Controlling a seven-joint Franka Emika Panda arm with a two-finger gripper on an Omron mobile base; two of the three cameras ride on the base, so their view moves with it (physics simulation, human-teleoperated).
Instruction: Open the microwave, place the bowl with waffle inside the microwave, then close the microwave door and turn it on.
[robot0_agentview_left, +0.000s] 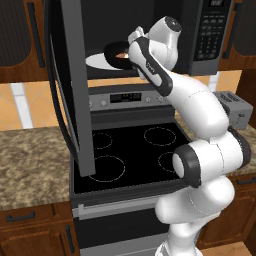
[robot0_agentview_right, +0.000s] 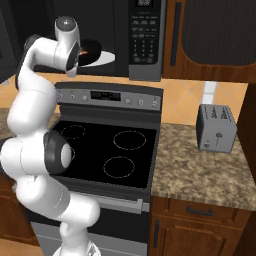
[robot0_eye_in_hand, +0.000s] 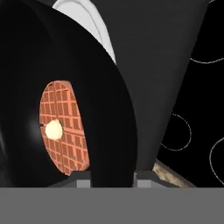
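Note:
The microwave (robot0_agentview_left: 210, 35) is open, and the microwave door (robot0_agentview_left: 75, 90) is swung out to the left. In the cavity the black bowl (robot0_agentview_left: 114, 50) hangs just over the white turntable (robot0_agentview_left: 97, 61), with the waffle (robot0_agentview_left: 120, 55) in it. My gripper (robot0_agentview_left: 131, 52) reaches in from the right and is shut on the bowl's rim. In the hand view the gripper (robot0_eye_in_hand: 113, 176) pinches the rim of the bowl (robot0_eye_in_hand: 87, 65), and the waffle (robot0_eye_in_hand: 63, 127) with a pale dab lies inside. From the right, the bowl (robot0_agentview_right: 92, 50) shows behind my wrist.
Below is a black glass stove (robot0_agentview_left: 130, 150) with ring burners and a control strip. A grey toaster (robot0_agentview_right: 216, 127) stands on the granite counter (robot0_agentview_right: 200, 170) to the right. Wooden cabinets flank the microwave. The open door juts out over the stove's left side.

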